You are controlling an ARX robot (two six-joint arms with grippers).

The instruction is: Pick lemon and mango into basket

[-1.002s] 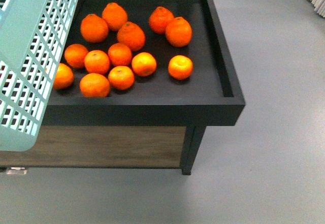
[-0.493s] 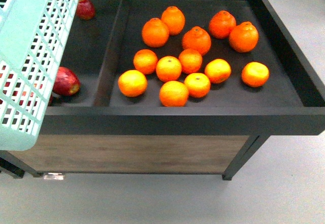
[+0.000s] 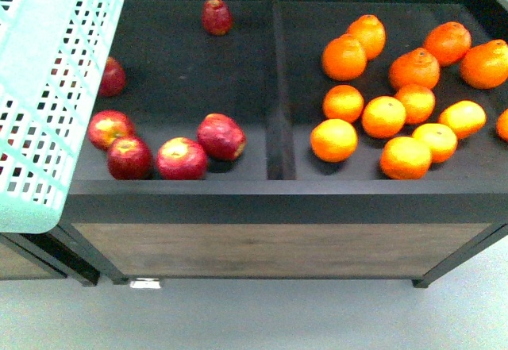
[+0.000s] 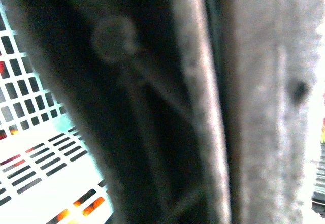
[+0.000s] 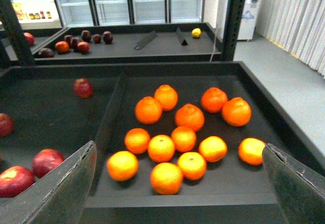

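Observation:
The light teal basket (image 3: 48,88) hangs tilted at the left of the front view, over the table's left end. Its lattice also shows in the left wrist view (image 4: 30,132). My left gripper (image 4: 213,173) is shut on the basket and shows only as blurred dark and grey shapes. My right gripper (image 5: 177,193) is open and empty, with its fingers (image 5: 61,188) spread above the table's front edge. A small yellow fruit (image 5: 196,32), maybe the lemon, lies on a far table. Dark red fruits (image 5: 86,35) lie there too, too small to name as the mango.
A black display table (image 3: 278,199) has a divider (image 3: 278,88). Several red apples (image 3: 182,158) lie in its left compartment and several oranges (image 3: 381,116) in its right one. Glass-door fridges (image 5: 127,0) and a dark pillar (image 5: 236,16) stand behind. Grey floor lies to the right.
In the front view the table and oranges have slid to the right and the apple compartment has come into view. The basket keeps its place in the frame.

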